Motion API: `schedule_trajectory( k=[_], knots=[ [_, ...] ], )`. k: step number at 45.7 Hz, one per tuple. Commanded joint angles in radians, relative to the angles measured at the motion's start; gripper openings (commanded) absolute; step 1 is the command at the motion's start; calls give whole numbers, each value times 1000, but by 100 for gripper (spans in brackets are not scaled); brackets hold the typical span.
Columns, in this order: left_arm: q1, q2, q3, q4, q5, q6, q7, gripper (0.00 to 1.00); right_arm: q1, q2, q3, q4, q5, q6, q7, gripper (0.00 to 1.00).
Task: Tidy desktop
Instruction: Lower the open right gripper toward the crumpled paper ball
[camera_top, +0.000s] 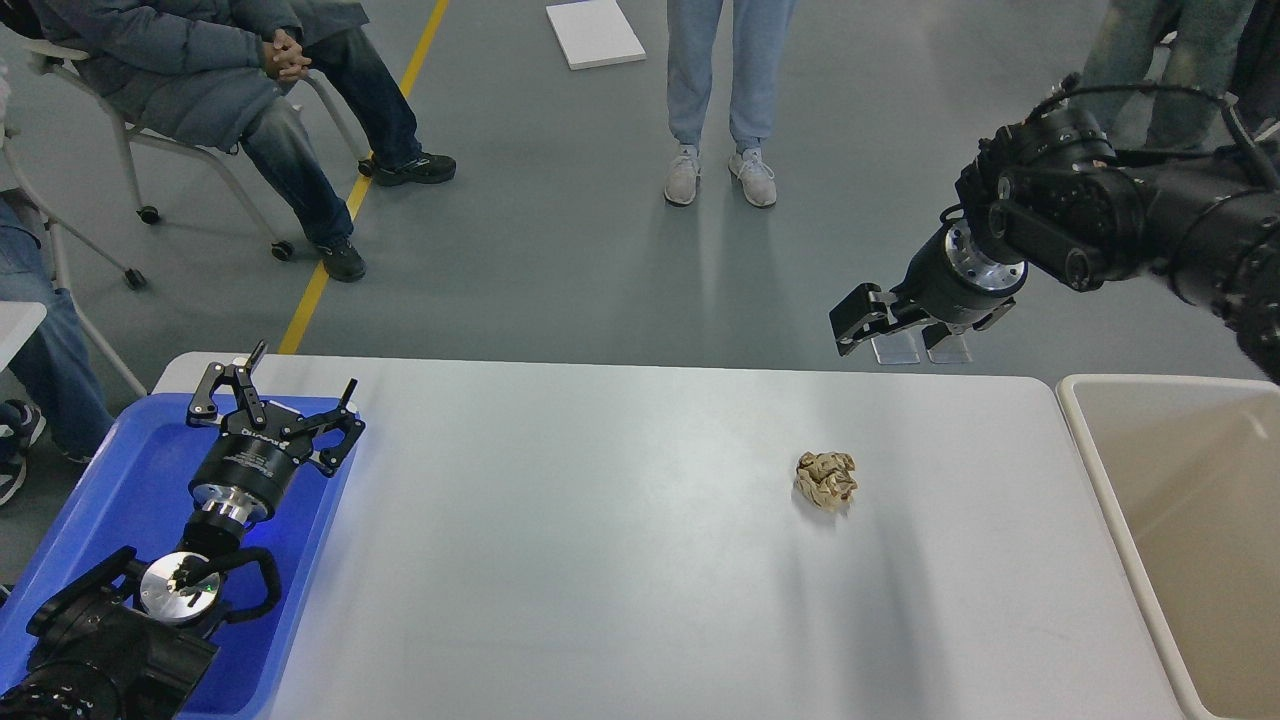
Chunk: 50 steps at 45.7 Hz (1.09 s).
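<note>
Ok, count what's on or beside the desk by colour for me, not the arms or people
Blue: 1, the tray
Beige: 1, the bin
Tan-brown: 1, the crumpled paper ball lying on the desktop
Total: 3

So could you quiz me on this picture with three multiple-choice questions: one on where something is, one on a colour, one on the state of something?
1. Where does the crumpled paper ball lie?
A. in the tray
B. on the desktop
C. in the bin

2. What colour is the tray at the left?
A. blue
B. red
C. green

3. How is the left gripper standing?
A. shut on the ball
B. open and empty
C. out of view

Answers:
1 B, since the ball sits on the bare white top, short of the beige bin.
2 A, since its rim and floor show blue.
3 B, since its fingers are spread above the tray with nothing between them.
</note>
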<state>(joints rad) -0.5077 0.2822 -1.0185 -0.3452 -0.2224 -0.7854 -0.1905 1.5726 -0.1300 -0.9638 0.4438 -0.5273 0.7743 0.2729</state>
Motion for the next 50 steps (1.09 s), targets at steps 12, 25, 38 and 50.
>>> schedule_trajectory(
  k=[12,25,38,50],
  knots=[
    [0,0,0,0,0,0,0,100,-206,73,36,-114,3,-99,3,100],
    [0,0,0,0,0,0,0,100,-293,109,59,-134,4,-202,3,100],
    [0,0,0,0,0,0,0,100,-399,130,68,-229,4,-290,2,100],
    [0,0,0,0,0,0,0,100,-441,130,77,-235,4,-363,0,100]
  ],
)
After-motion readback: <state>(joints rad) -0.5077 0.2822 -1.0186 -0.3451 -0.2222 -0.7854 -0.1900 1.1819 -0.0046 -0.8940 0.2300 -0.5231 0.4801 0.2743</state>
